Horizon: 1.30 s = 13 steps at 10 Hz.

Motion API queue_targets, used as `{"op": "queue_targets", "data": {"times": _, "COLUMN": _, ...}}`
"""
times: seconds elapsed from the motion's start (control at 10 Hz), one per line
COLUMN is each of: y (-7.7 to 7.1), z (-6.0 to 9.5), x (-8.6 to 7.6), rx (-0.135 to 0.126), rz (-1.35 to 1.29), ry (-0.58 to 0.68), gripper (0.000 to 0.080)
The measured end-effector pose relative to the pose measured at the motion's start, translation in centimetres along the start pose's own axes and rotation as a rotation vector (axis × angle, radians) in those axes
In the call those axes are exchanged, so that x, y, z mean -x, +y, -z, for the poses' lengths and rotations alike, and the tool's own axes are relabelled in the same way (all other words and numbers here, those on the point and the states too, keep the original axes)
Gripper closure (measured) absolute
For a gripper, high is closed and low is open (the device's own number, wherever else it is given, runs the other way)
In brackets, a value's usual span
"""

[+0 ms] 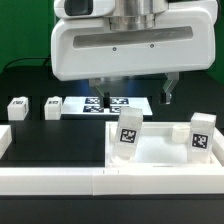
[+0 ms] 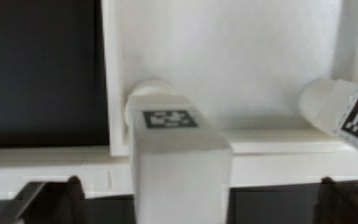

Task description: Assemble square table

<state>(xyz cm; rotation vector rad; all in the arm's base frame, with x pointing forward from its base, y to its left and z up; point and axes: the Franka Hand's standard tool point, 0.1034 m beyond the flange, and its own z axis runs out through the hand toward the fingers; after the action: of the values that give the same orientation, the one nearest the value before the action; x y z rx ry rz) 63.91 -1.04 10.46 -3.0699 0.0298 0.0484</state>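
Observation:
The square table's white slab (image 1: 160, 152) lies at the exterior view's lower right. Two white tagged legs stand upright on it, one near its left corner (image 1: 129, 128) and one near its right corner (image 1: 201, 134). My gripper (image 1: 132, 93) hangs open just above the left leg, its dark fingertips (image 1: 168, 94) spread wide. In the wrist view that leg (image 2: 172, 150) rises between the open fingers (image 2: 59, 202) with room on both sides and touches neither. The other leg (image 2: 354, 112) shows at the edge on the slab (image 2: 247, 60). Two more legs (image 1: 17, 108) (image 1: 53, 107) lie loose on the black table.
The marker board (image 1: 112, 103) lies flat behind the gripper. White border rails run along the front (image 1: 50, 180) and the exterior view's left side (image 1: 5, 135) of the black work surface (image 1: 55, 140).

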Motion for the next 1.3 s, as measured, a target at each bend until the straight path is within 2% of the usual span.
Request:
{"op": "queue_targets", "data": {"times": 0.1, "y": 0.25, "z": -0.34, "x": -0.04, "rx": 0.011, "rz": 0.006, "ry": 0.001, "gripper": 0.015}}
{"op": "queue_targets", "data": {"times": 0.6, "y": 0.77, "z": -0.83, "x": 0.03, "rx": 0.014, "rz": 0.006, "ry": -0.002, "gripper": 0.015}}
{"op": "queue_targets", "data": {"times": 0.7, "y": 0.69, "z": -0.89, "x": 0.05, "rx": 0.013, "rz": 0.007, "ry": -0.003, "gripper": 0.0275}}
{"op": "queue_targets", "data": {"times": 0.8, "y": 0.69, "z": -1.0, "x": 0.09, "rx": 0.014, "rz": 0.008, "ry": -0.003, "gripper": 0.0275}}
{"op": "queue_targets", "data": {"times": 0.9, "y": 0.7, "z": -1.11, "x": 0.11, "rx": 0.014, "rz": 0.01, "ry": -0.004, "gripper": 0.0415}}
{"op": "queue_targets", "data": {"times": 1.0, "y": 0.7, "z": -1.1, "x": 0.0, "rx": 0.015, "rz": 0.016, "ry": 0.001, "gripper": 0.0514}}
{"op": "queue_targets", "data": {"times": 1.3, "y": 0.67, "z": -1.1, "x": -0.05, "rx": 0.014, "rz": -0.006, "ry": 0.004, "gripper": 0.0514}}
